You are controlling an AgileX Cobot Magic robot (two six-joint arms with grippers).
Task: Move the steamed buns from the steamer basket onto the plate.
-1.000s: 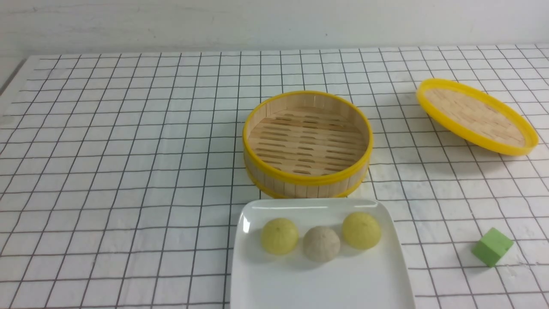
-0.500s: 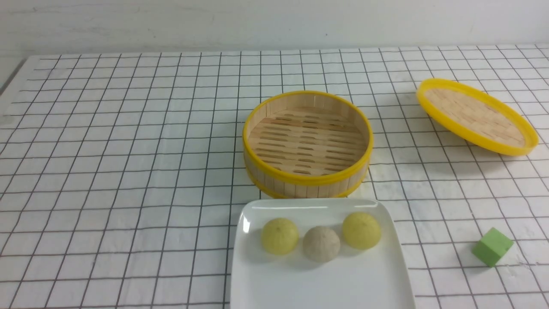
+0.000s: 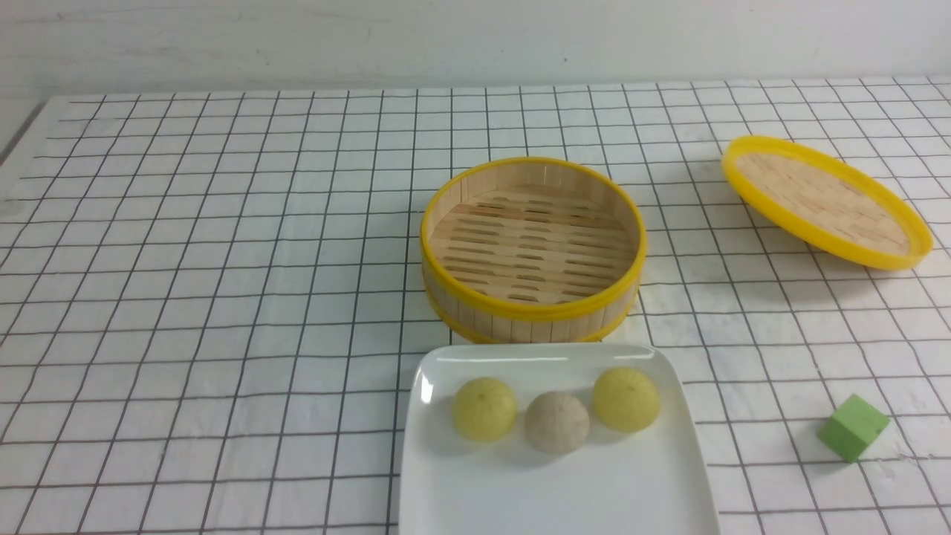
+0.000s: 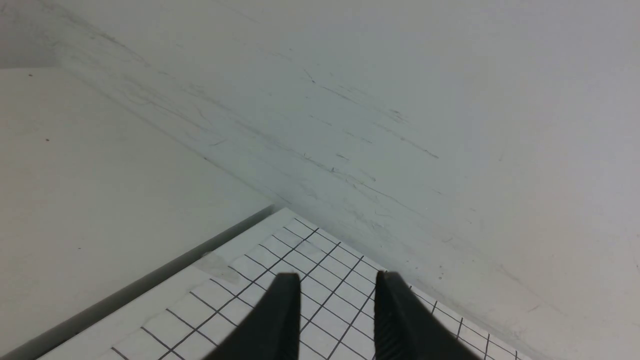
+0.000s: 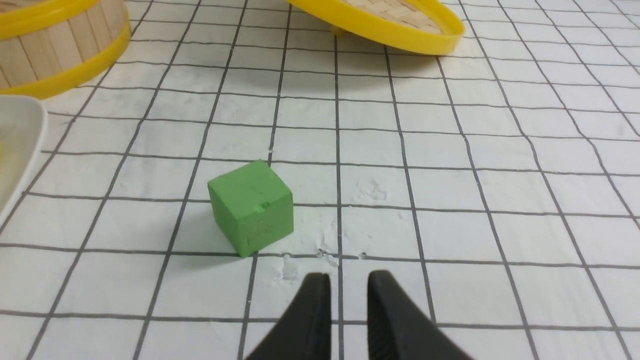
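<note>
Three steamed buns sit in a row on the white plate (image 3: pixel 475 505) at the front: a pale yellow bun (image 3: pixel 484 408), an off-white bun (image 3: pixel 557 422) and a second yellow bun (image 3: pixel 625 399). The steamer basket (image 3: pixel 532 310) stands just behind the plate and holds nothing. Neither arm shows in the front view. My left gripper (image 4: pixel 338 280) is open and empty, held high and pointing toward a far corner of the checked cloth by the wall. My right gripper (image 5: pixel 349 280) is open with a narrow gap and empty, just above the cloth near the green cube (image 5: pixel 251 206).
The shallow yellow-rimmed lid (image 3: pixel 825 200) lies tilted at the back right and also shows in the right wrist view (image 5: pixel 385 17). The green cube (image 3: pixel 853 426) sits right of the plate. The basket's side (image 5: pixel 55 45) and the plate's edge (image 5: pixel 20 145) show in the right wrist view.
</note>
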